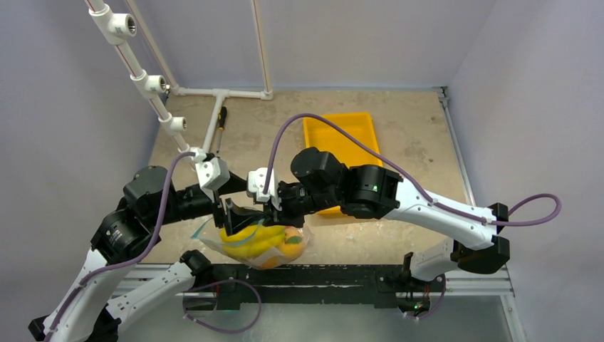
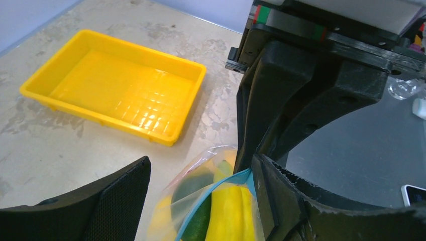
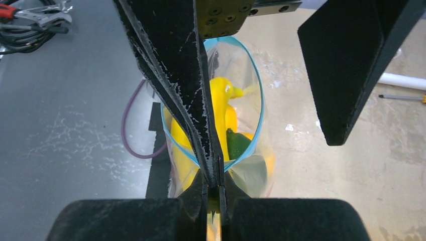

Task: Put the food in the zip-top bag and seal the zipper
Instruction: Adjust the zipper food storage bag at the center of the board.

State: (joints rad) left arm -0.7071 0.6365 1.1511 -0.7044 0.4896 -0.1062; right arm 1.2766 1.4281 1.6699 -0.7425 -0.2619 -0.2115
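Observation:
The clear zip-top bag [image 1: 265,246] hangs at the table's near edge with the food [image 1: 258,239] inside: a yellow banana [image 3: 221,100], a dark green piece [image 3: 237,144] and orange pieces. Its teal zipper [image 3: 256,115] is spread into an open oval. My right gripper [image 3: 213,175] is shut on one end of the zipper [image 2: 211,193] and holds the bag up. My left gripper [image 2: 201,163] is wide open at that same end, one finger [image 3: 171,75] across the mouth and the other outside it. Both grippers meet above the bag [image 1: 249,206].
The yellow tray [image 1: 342,135] lies behind the arms and shows no fruit inside [image 2: 120,85]. A white pipe frame [image 1: 214,92] and a screwdriver [image 1: 221,121] are at the back left. A purple cable [image 3: 130,135] loops below the table edge.

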